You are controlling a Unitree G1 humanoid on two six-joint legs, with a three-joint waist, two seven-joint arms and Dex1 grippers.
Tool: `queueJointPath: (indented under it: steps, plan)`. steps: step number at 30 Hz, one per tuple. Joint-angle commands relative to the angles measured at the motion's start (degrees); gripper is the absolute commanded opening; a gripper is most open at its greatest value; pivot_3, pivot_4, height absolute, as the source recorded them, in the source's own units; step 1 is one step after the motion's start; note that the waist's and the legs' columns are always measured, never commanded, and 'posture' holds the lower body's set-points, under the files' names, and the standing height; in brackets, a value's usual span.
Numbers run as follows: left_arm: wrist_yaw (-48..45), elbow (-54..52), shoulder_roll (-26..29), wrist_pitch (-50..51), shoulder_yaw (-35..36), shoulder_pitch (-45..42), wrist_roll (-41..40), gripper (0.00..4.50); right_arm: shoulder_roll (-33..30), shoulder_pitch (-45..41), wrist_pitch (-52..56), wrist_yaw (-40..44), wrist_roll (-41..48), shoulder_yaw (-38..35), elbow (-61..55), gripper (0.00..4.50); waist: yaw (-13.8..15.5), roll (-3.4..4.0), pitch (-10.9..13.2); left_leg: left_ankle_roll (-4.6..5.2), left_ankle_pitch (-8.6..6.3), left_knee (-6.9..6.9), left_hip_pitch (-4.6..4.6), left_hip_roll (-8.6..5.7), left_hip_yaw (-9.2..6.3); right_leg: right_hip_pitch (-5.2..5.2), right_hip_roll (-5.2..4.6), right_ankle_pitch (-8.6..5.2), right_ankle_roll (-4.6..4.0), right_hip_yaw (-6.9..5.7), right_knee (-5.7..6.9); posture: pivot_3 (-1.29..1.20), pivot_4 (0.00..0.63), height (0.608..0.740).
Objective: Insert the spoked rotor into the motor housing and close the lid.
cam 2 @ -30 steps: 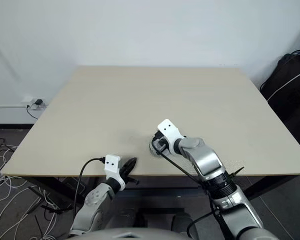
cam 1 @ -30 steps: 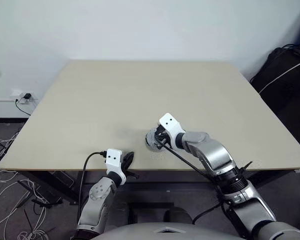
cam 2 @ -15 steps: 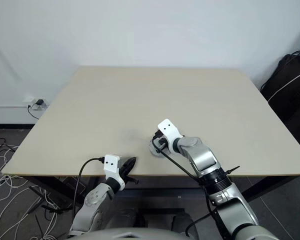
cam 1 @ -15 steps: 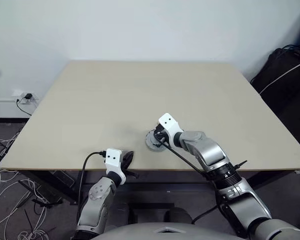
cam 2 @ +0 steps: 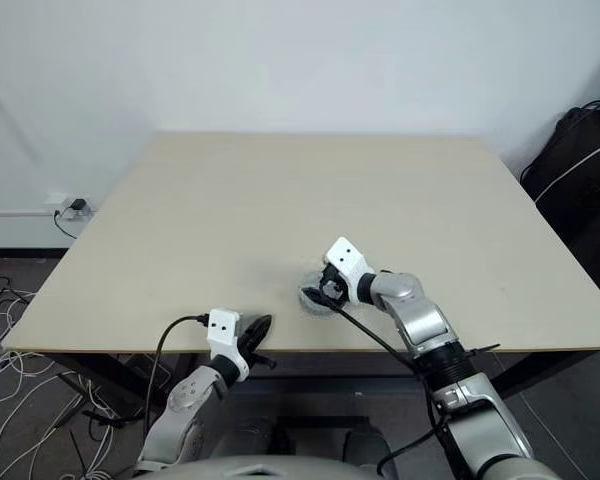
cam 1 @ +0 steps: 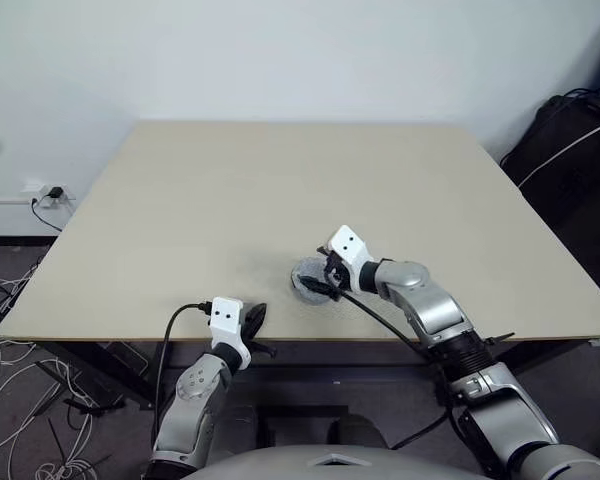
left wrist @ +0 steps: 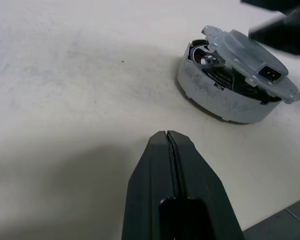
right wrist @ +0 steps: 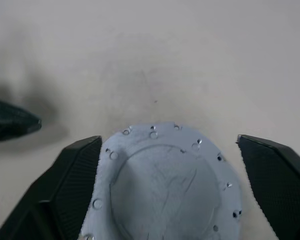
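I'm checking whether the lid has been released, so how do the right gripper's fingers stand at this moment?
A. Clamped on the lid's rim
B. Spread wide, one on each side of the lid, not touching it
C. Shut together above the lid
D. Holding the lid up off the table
B: in the right wrist view the right gripper has its fingers spread to either side of the lid, with gaps between.

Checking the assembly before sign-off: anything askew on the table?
Yes. The lid sits tilted on the housing, not flush: a gap at one side shows the copper windings inside. The open right tool straddles it.
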Motion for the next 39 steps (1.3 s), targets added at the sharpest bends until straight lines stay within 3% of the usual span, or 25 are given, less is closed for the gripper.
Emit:
queueJointPath:
  steps: [1, 12, 17, 18, 39]
  plan:
    - [0.2, -2.8, 0.3, -1.1, 0.8, -0.5, -0.3, 0.00, -0.3, -1.9, -3.0, 3.2, 0.7, -1.4, 1.8, 4.49, 0.0, 0.00, 0.0, 0.00, 0.00, 0.00, 0.00, 0.00, 0.00, 0.00, 0.00, 0.00, 0.00, 0.00, 0.00, 0.00, 0.000, 0.740]
    - [0.6, -4.0, 0.3, -0.9, 1.1, 0.4, -0.3, 0.00, 1.3, -3.2, -4.1, 5.4, 0.9, -2.9, 9.0, 4.49, 0.1, 0.01, 0.0, 0.00, 0.00, 0.00, 0.01, 0.00, -0.01, -0.01, -0.03, 0.01, -0.01, 0.03, 0.01, 0.00, 0.000, 0.740]
    - [0.8, -4.3, 0.2, -0.8, 1.2, 0.5, -0.5, 0.00, 2.3, -3.5, -3.1, 5.2, 1.8, -4.8, 9.4, 3.25, 0.2, 0.01, 0.0, -0.01, 0.00, 0.00, 0.01, 0.00, -0.01, -0.01, -0.04, 0.01, -0.01, 0.03, 0.02, 0.00, 0.000, 0.740]
    - [0.9, -4.4, 0.2, -0.7, 1.2, 0.6, -0.5, 0.00, 2.6, -3.3, -2.7, 5.2, 2.3, -5.4, 8.9, 3.22, 0.2, 0.01, 0.0, -0.01, 0.00, 0.00, 0.01, 0.00, -0.01, -0.01, -0.05, 0.01, -0.01, 0.03, 0.02, 0.00, 0.000, 0.740]
    - [1.1, -4.2, 0.0, -0.6, 0.7, 0.5, -0.2, 0.00, 5.4, -1.3, -0.8, -1.8, -2.4, -4.1, 7.4, 3.22, -0.1, 0.05, 0.0, -0.01, 0.00, 0.00, 0.04, 0.00, 0.00, -0.02, -0.06, 0.01, -0.01, 0.06, 0.07, 0.00, 0.000, 0.740]
